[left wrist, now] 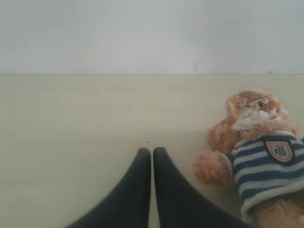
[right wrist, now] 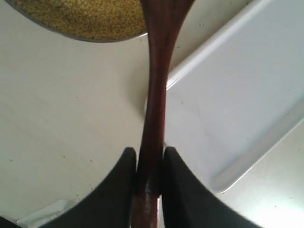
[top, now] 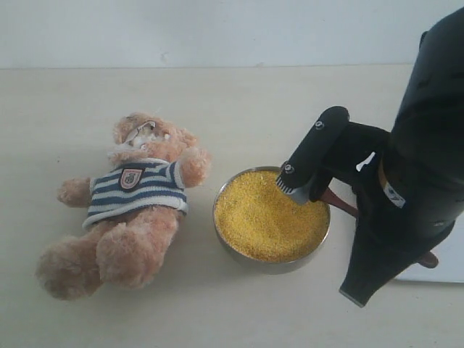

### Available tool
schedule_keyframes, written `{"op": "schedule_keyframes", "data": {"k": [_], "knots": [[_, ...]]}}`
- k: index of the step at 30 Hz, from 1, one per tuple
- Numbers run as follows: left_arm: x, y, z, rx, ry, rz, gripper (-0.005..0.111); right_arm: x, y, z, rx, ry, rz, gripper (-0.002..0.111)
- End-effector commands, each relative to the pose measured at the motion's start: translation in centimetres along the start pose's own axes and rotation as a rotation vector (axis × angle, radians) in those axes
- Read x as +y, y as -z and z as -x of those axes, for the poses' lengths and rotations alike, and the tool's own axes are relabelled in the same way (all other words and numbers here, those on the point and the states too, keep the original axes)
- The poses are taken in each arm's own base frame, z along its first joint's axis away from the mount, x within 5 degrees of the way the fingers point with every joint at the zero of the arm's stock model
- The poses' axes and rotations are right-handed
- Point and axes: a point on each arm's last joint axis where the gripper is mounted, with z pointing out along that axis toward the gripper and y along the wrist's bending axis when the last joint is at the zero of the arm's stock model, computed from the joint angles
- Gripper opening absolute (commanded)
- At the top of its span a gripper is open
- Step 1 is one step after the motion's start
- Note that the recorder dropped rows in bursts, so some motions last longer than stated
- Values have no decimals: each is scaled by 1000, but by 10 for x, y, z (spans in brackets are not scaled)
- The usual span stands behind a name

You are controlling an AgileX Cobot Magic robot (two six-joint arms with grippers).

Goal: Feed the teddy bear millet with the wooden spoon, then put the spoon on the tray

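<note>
Right wrist view: shows the black right gripper (right wrist: 149, 156) pinched narrow on the thin handle of a small dark reddish-brown wooden spoon (right wrist: 156, 85), fingers (right wrist: 118, 190) touching both sides. Cuts off the spoon's round end at the frame edge, above the rim of a round shallow metal bowl (right wrist: 71, 34) of fine golden-yellow millet (right wrist: 85, 14); cannot tell whether grains lie on it. Shows, beside the handle, one rounded corner of the flat white rectangular tray (right wrist: 237, 95). Exterior view: hides most of that tray behind the black arm (top: 428, 145) at the right edge of the worktop (top: 239, 304), and the spoon's end behind the wrist-camera mount over the millet. Places the bowl mid-worktop and the fluffy light-brown teddy bear (top: 138, 196), striped shirt, on its back toward the left edge. Left wrist view alone: shows the black left gripper (left wrist: 152, 153), fingers pressed together, near the bear's arm.
</note>
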Motion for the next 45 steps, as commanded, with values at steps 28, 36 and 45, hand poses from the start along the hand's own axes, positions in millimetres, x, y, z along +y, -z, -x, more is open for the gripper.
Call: {"op": "schedule_keyframes", "data": {"k": [28, 36, 45], "knots": [[0, 0, 2, -14, 2, -4, 4, -2, 5, 5, -73, 0, -16, -1], [0, 1, 12, -119, 0, -3, 4, -2, 5, 6, -76, 0, -15, -1], [0, 3, 24, -259, 21, -6, 4, -1, 5, 6, -76, -1, -14, -1]]}}
